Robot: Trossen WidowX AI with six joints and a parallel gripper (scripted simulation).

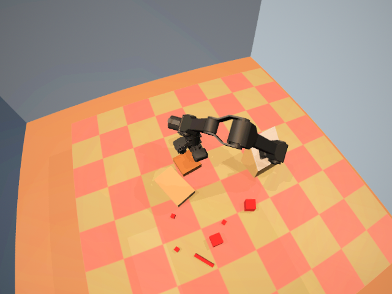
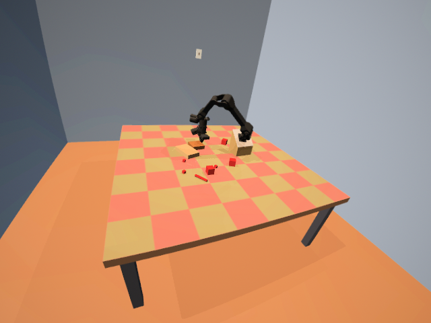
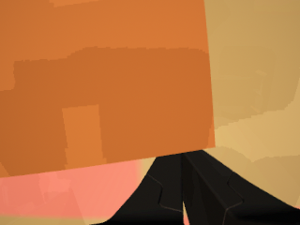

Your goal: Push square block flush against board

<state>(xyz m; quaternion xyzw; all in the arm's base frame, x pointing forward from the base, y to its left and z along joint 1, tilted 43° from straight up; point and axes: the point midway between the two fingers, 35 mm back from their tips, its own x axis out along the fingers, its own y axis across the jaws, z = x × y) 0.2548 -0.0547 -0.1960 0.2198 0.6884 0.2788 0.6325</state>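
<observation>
The orange square block (image 1: 184,163) (image 2: 196,143) (image 3: 117,84) lies flat on the table. The light tan board (image 1: 174,185) (image 2: 184,150) lies flat just in front of it, towards the loose red pieces. Their facing sides are slightly angled to each other, with a narrow gap that closes to almost nothing near one block corner; whether that corner touches cannot be told. My gripper (image 1: 190,149) (image 2: 201,136) (image 3: 175,146) is shut and empty, pointing down at the block's side away from the board. In the wrist view the tips overlap the block's near edge, close to a corner; contact is unclear.
The arm stands on a white-topped box (image 1: 258,159) (image 2: 244,150). A red cube (image 2: 224,141) lies beneath the arm. Other red cubes (image 1: 249,204) (image 1: 216,239), small red pieces (image 1: 173,215) (image 1: 223,222) (image 1: 176,249) and a red stick (image 1: 204,260) lie beyond the board.
</observation>
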